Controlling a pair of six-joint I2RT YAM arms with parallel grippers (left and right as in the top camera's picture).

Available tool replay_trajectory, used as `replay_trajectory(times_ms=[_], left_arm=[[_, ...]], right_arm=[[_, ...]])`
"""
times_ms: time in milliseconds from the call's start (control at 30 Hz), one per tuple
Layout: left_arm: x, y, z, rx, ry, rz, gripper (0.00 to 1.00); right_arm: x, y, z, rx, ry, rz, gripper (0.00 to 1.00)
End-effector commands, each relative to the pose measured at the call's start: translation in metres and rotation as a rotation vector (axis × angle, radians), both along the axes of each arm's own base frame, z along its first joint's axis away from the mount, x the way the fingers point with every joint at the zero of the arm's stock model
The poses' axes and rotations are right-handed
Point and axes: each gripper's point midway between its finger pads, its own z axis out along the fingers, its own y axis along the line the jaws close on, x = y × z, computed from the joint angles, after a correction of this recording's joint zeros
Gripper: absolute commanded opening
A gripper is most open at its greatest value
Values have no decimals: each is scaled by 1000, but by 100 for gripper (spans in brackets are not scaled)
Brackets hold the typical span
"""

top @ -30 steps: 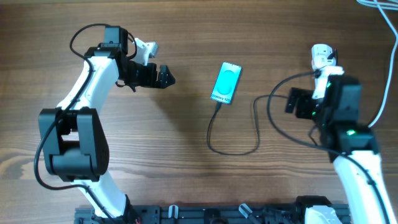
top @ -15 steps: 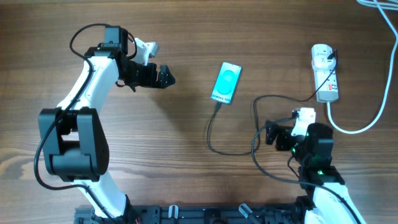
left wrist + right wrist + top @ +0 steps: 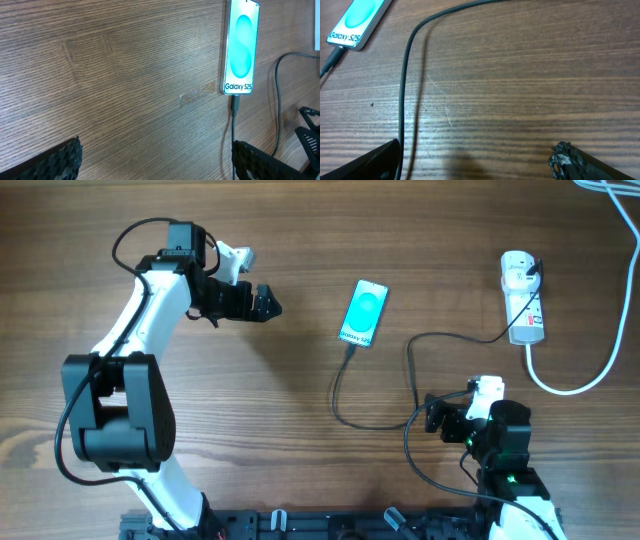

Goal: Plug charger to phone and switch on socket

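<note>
The phone [image 3: 363,312] lies flat mid-table with its teal screen lit, also visible in the left wrist view [image 3: 241,47] and the right wrist view [image 3: 357,22]. The charger [image 3: 372,423] is a thin black cable; its tip [image 3: 233,104] sits in the phone's lower end. It loops down and right, then runs up to the white socket [image 3: 522,308] at the far right. My left gripper [image 3: 268,302] hovers open, left of the phone. My right gripper [image 3: 432,415] is open low over the table beside the cable loop [image 3: 406,85], holding nothing.
A thick white cord [image 3: 585,380] curls from the socket toward the right edge and up to the far corner. The bases of both arms stand along the near edge [image 3: 300,525]. Bare wood lies between the left arm and the phone.
My right arm has pulled back from the socket toward the near edge, uncovering the socket. The left arm, phone and cable have not moved.
</note>
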Motion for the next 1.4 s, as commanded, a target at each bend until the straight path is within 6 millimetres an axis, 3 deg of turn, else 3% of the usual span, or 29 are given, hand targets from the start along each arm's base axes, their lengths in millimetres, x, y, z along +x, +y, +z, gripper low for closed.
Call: replay_trajectory(times_ms=[0, 333, 700, 1000, 1367], left_arm=[[2, 1, 8, 3, -26, -1, 100], [2, 1, 8, 3, -26, -1, 100], [2, 1, 8, 3, -26, -1, 100], [2, 1, 8, 3, -26, -1, 100], [2, 1, 8, 3, -26, -1, 100]], right_arm=[[-3, 4, 0, 45, 9, -14, 100], [7, 4, 30, 92, -112, -48, 100], [18, 3, 120, 98, -504, -29, 100], [10, 3, 165, 98, -704, -19, 100], [10, 3, 169, 99, -719, -18, 100]])
